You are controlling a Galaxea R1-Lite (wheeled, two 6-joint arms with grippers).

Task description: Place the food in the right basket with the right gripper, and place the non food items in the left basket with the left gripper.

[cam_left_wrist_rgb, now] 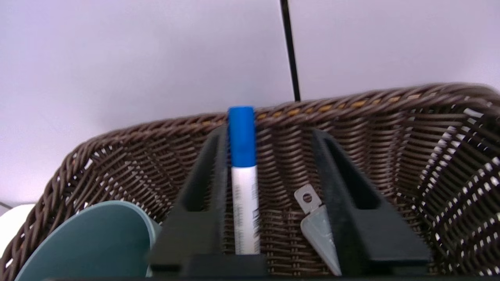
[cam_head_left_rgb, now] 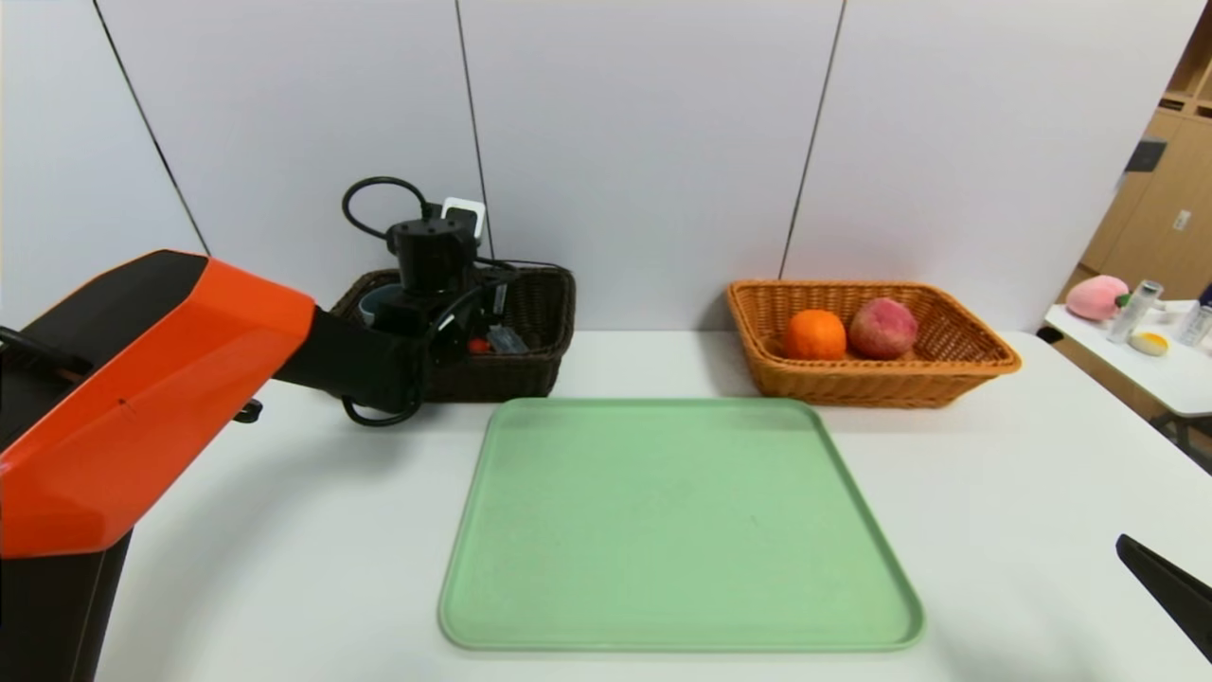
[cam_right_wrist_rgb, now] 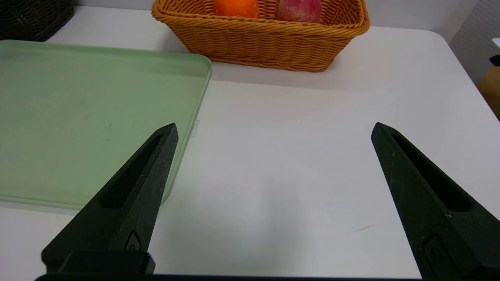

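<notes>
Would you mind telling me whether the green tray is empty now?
Empty: the green tray shows only bare surface in the head view, and the right wrist view agrees.

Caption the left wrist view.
Left gripper open inside dark wicker basket, blue-capped white marker against one finger.

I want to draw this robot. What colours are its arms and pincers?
The left arm has a big orange shell with black trim, then a black wrist with looping black cables. Its left pincer has two black, wedge-shaped fingers with long slots. The right pincer looks the same: black, pointed, slotted fingers.
</notes>
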